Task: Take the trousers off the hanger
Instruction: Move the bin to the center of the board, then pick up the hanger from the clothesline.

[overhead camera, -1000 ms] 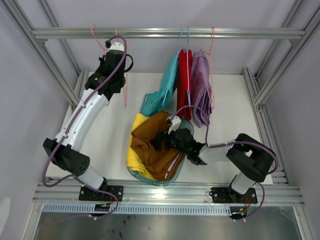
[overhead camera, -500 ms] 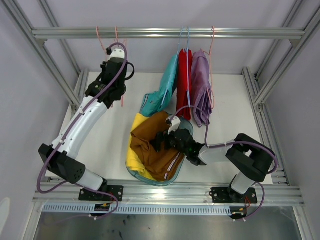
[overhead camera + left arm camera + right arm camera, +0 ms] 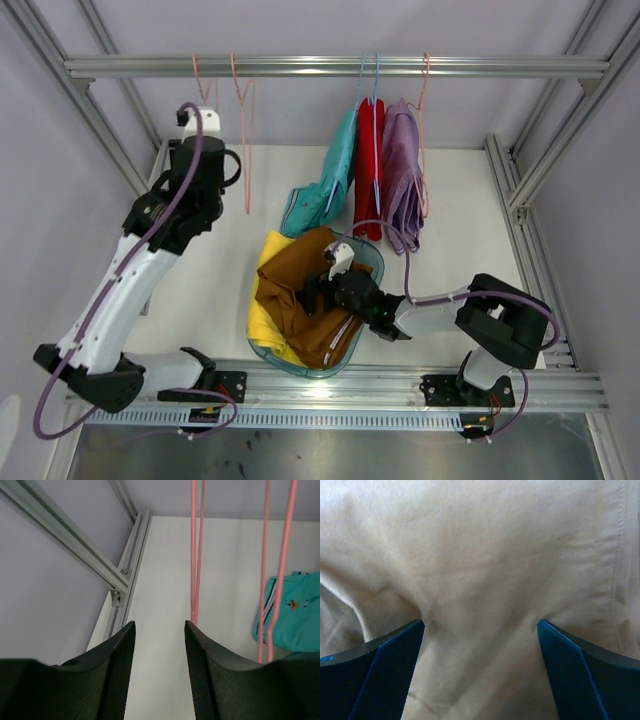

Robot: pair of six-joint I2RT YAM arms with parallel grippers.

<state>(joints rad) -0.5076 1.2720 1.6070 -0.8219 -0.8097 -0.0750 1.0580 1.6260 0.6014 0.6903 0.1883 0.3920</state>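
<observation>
1. Your left arm is reaching up tall on the left side. Its left hand (image 3: 159,630) is pointing at two bare pink hangers (image 3: 245,130) made of thin wire, which are hanging on the metal rail (image 3: 330,66). The hand's black fingers (image 3: 117,675) are spread apart and holding nothing.
2. Your right arm is bending low and reaching to the left. Its right hand (image 3: 480,630) is spread wide, right over the brown trousers (image 3: 295,290). The pictures are not showing whether it is touching the cloth.
3. The brown trousers are looking soft and crumpled, with a sewn seam. They are lying in a see-through tub (image 3: 372,262) on the white worktop (image 3: 220,270), on top of the yellow trousers (image 3: 262,322).
4. The teal trousers (image 3: 325,185), the red trousers (image 3: 368,165) and the lilac trousers (image 3: 400,175) are hanging side by side under the rail. The teal pair is showing white stripes, and its bottom end is sagging down near the tub.
</observation>
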